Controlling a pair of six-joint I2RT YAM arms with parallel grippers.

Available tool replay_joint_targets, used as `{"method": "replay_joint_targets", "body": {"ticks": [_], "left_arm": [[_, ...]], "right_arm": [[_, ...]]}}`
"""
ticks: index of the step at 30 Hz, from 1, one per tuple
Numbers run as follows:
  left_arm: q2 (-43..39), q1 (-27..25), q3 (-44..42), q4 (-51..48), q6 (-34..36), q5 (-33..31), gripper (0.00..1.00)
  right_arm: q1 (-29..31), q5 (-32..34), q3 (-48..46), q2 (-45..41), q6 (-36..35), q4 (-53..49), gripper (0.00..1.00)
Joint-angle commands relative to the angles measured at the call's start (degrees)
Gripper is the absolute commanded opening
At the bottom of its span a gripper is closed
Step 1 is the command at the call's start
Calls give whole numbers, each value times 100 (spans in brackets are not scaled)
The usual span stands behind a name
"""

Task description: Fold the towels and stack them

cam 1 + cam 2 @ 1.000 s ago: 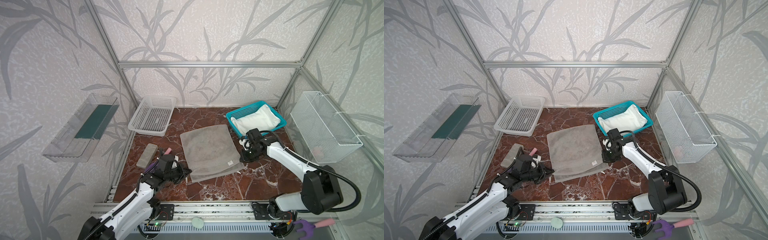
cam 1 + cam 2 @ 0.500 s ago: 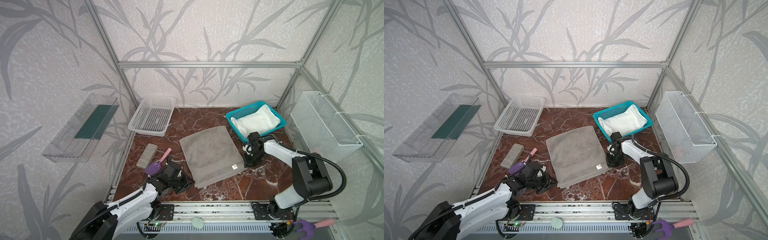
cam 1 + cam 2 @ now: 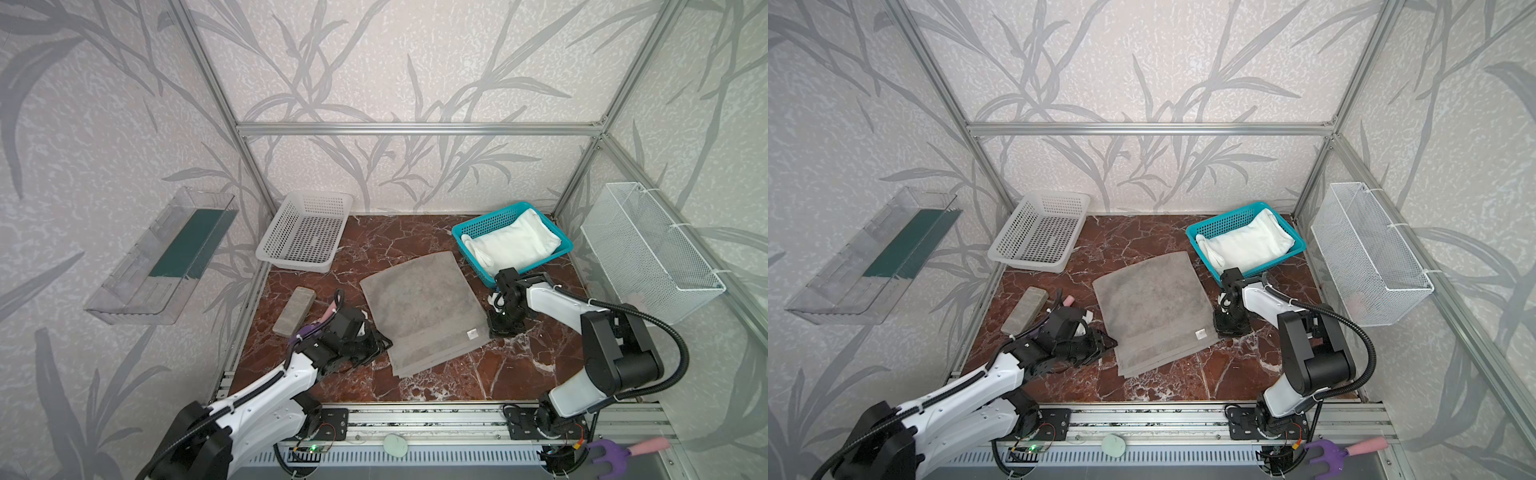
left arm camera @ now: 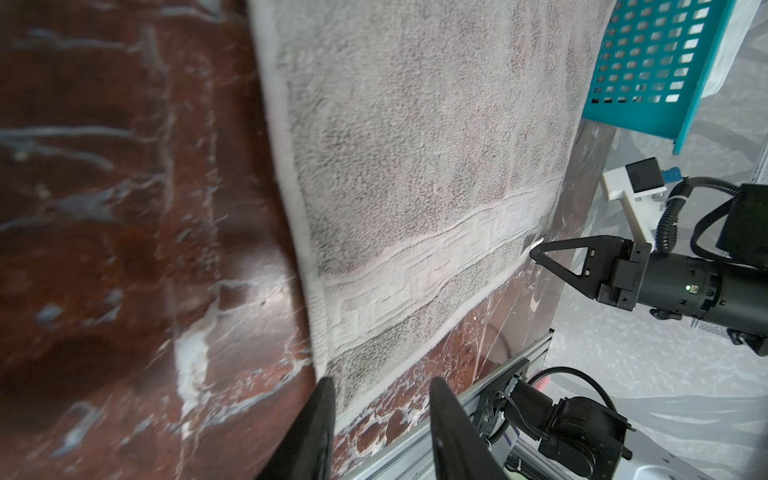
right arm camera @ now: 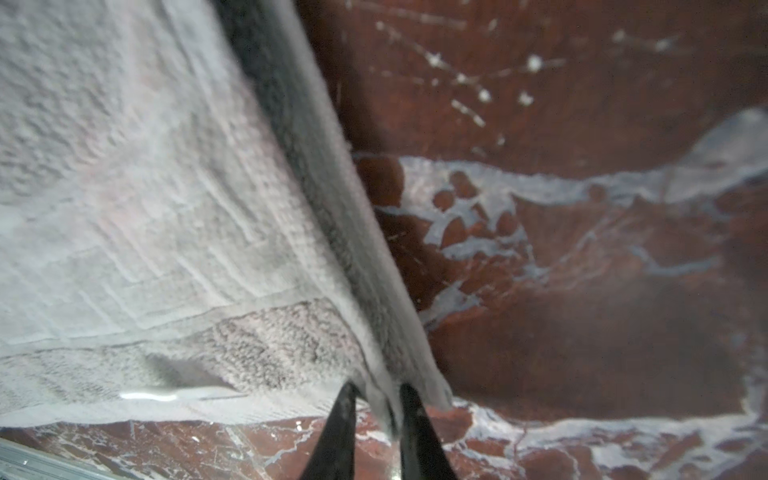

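Grey towel (image 3: 419, 309) lay folded on the table (image 3: 519, 374), left gripper (image 4: 380, 382) parted at its corner, right gripper (image 5: 377, 388) pinching its hem; releasing cleanly and lifting straight seemed best to keep layers aligned

Folded grey towel (image 3: 419, 307), bundled white towel (image 3: 515, 245)

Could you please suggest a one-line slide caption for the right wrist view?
Right gripper with the folded grey towel corner between its fingertips, on the red marble tabletop.
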Motion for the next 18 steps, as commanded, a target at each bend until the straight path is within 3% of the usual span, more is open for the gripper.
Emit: {"method": "replay_joint_targets", "body": {"ticks": [1, 8, 13, 16, 18], "left_arm": [[788, 41, 456, 186, 754, 49, 39], [2533, 864, 1244, -187, 1804, 306, 39], [2909, 1503, 1661, -1251, 2868, 27, 40], [2838, 1728, 1939, -1908, 3425, -335, 42], [2739, 1840, 2099, -2206, 3669, -547, 43]], "right_arm": [[239, -45, -227, 122, 199, 68, 13], [1124, -94, -263, 127, 842, 230, 12], [1579, -56, -264, -409, 1325, -15, 16], [1801, -17, -240, -1028, 1597, -308, 31], [1922, 29, -149, -1352, 1726, -531, 35]]}}
